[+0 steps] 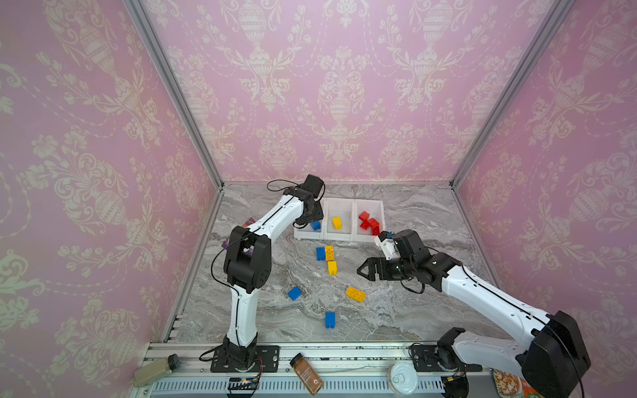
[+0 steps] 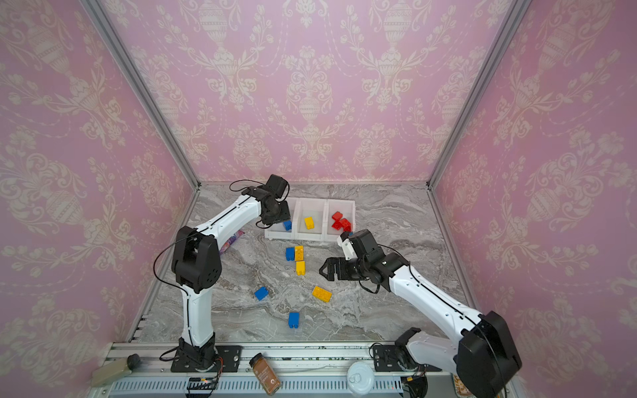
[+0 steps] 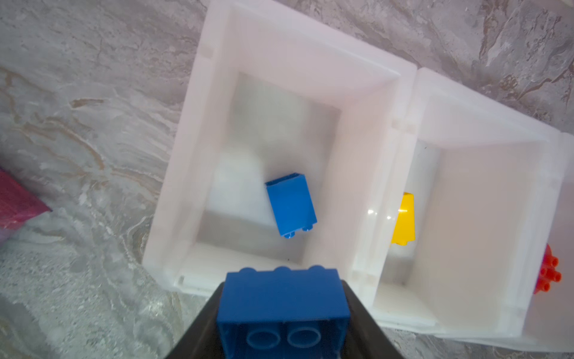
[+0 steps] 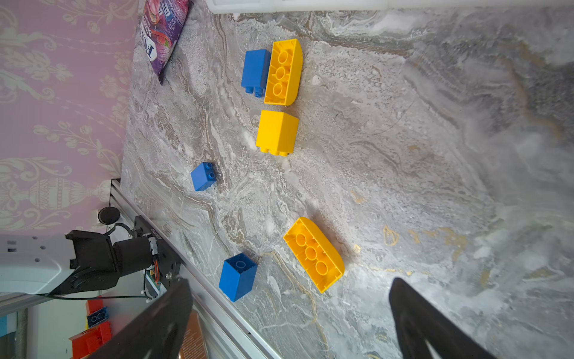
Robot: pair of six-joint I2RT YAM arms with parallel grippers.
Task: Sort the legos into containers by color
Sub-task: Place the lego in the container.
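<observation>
Blue brick is pinched in my left gripper, over the near rim of the blue container at the tabletop's far edge. Reds look done. Three blue and three yellow legos are left mid-tabletop, and my right gripper is wide open, empty.

From my station I see three walls of pink wallpaper with a cream floral urn pattern, joined by slanting silver aluminium corner posts. Below lies a grey marble-veined tabletop, softly lit, edged in front by a slotted aluminium rail.
</observation>
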